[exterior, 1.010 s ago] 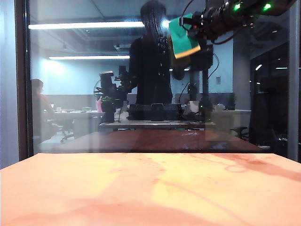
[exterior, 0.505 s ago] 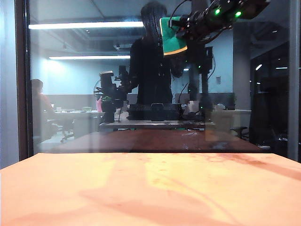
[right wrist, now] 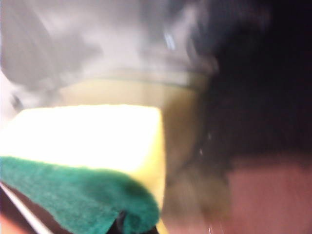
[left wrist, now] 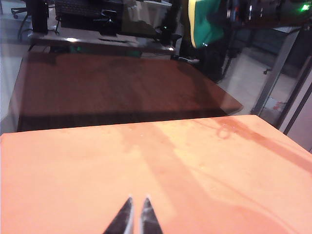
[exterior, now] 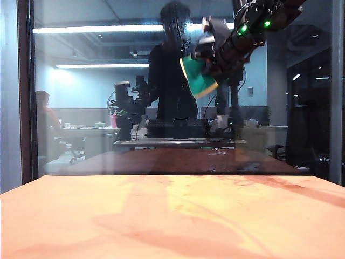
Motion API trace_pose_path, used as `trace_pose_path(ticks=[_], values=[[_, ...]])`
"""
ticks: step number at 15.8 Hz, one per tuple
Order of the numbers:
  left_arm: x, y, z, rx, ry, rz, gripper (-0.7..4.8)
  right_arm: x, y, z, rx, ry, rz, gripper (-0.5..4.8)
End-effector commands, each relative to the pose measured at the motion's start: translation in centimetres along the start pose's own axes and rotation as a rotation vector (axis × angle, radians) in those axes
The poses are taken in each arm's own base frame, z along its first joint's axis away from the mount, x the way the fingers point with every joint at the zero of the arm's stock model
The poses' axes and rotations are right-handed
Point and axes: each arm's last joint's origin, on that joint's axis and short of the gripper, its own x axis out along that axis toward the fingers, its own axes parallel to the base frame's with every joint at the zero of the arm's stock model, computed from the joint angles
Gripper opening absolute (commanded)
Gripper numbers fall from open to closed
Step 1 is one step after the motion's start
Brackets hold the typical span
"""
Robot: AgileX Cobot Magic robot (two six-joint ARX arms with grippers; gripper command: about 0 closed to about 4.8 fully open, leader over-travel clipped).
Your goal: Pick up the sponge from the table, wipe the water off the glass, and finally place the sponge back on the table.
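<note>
Right gripper (exterior: 207, 67) high against the glass (exterior: 97, 108), fingers clamping the sponge (exterior: 197, 75), left gripper (left wrist: 136, 214) well above the surface (exterior: 161, 216), fingers nearly together, empty.

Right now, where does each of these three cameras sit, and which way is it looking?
Exterior view: low at the table, facing the glass; the right pincer holds the sponge high up.
Left wrist view: on the left arm, looking over the table toward the glass; its shut left pincer shows.
Right wrist view: on the right arm, blurred, close on the sponge.
All three share the sponge.
</note>
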Motion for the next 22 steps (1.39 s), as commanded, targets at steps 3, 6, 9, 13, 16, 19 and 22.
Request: trace_pose_path(ticks=[3,6,9,13,16,19,22], values=[[0.0,0.0,0.3,0.012,-0.018,0.0,0.25,-0.3,-0.8,-0.1,-0.002,0.035,-0.036,-0.09],[0.0,0.0,0.3,0.012,-0.018,0.0,0.25,-1.8,-0.8,3.6,-0.031,-0.133,-0.051,-0.09],[0.0,0.0,0.3,0.013,-0.018,0.0,0.25,-3.0,-0.9,7.0,-0.05,-0.239,-0.06,-0.09],[0.0,0.0,0.3,0.013,-0.018,0.001,0.25,-3.7,-0.6,8.9,-0.062,-0.299,-0.051,-0.09],[0.0,0.0,0.3,0.012,-0.017,0.001,0.25,-2.9,-0.4,7.6,-0.049,-0.214,-0.02,-0.09],[0.0,0.0,0.3,0.012,-0.016,0.001,0.25,-2.1,-0.3,6.0,-0.032,-0.11,0.005,-0.09],[0.0,0.0,0.2,0.011,-0.015,0.001,0.25,-1.6,0.3,4.5,-0.037,0.016,0.036,-0.09]])
